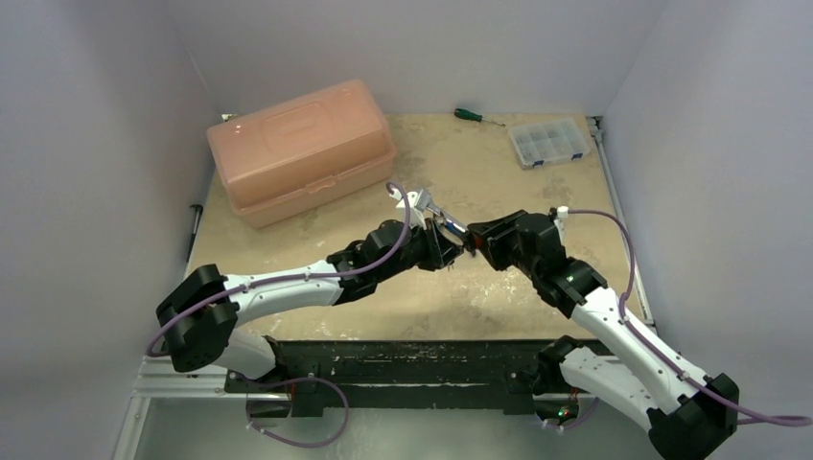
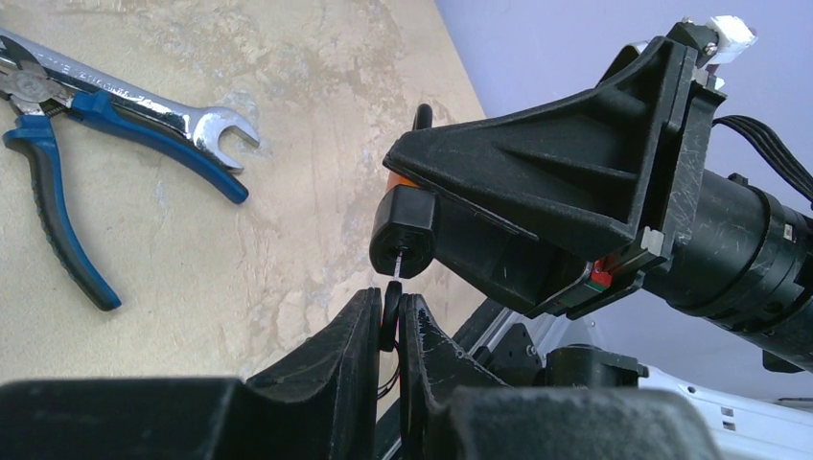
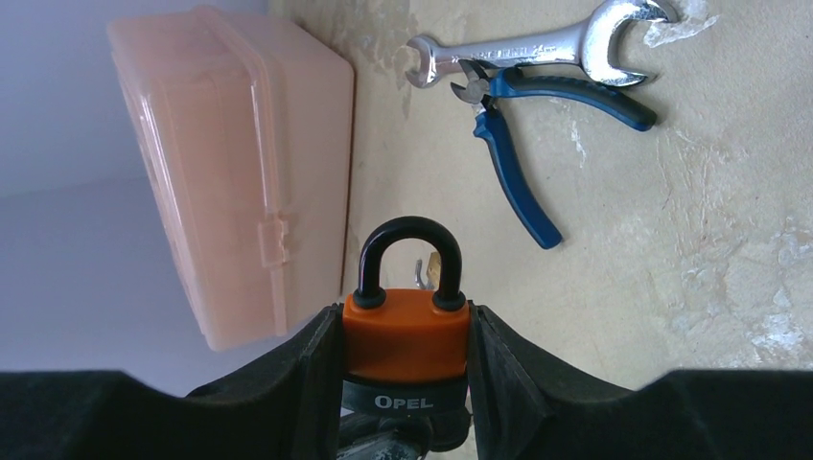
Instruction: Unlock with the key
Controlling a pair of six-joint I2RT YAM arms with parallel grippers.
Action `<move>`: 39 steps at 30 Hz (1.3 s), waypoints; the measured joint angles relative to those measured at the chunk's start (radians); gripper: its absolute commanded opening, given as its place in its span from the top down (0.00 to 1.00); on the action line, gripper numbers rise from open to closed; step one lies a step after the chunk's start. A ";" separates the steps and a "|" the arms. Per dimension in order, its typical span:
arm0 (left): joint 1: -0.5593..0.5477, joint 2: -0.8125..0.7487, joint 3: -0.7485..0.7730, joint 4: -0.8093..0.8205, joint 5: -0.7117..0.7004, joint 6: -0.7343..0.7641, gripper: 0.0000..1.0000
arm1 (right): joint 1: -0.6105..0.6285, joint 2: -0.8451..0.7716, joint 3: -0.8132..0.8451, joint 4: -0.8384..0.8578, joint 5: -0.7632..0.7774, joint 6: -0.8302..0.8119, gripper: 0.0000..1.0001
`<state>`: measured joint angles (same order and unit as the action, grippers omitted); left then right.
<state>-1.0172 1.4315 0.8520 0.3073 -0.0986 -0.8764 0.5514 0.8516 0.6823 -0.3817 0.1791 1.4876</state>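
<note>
My right gripper [image 3: 406, 335] is shut on an orange padlock [image 3: 407, 335] with a black base marked OPEL and a black shackle that sits closed. In the left wrist view the padlock's black base [image 2: 403, 233] hangs just above my left gripper [image 2: 388, 311], which is shut on the black head of a key [image 2: 390, 314]. The thin metal blade [image 2: 397, 265] runs up into the padlock's underside. In the top view the two grippers meet at mid table, left [image 1: 451, 240] and right [image 1: 476, 240].
A blue-handled pliers [image 3: 513, 144] and a steel wrench [image 3: 537, 43] lie together on the table behind the grippers. A pink plastic toolbox [image 1: 299, 149] stands at the back left. A clear compartment box [image 1: 548, 142] and a green screwdriver [image 1: 475, 116] lie at the back right.
</note>
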 measured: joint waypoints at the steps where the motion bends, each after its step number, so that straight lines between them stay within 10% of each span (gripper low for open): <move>1: 0.000 0.002 0.000 0.006 0.000 -0.001 1.00 | 0.002 0.000 0.002 0.000 0.002 -0.002 1.00; 39: 0.018 0.078 0.006 0.127 0.029 -0.032 1.00 | 0.028 -0.001 0.002 0.050 0.073 -0.106 1.00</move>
<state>-0.9997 1.5093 0.8585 0.4347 -0.0692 -0.9085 0.5797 0.8509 0.6846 -0.3313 0.2520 1.3819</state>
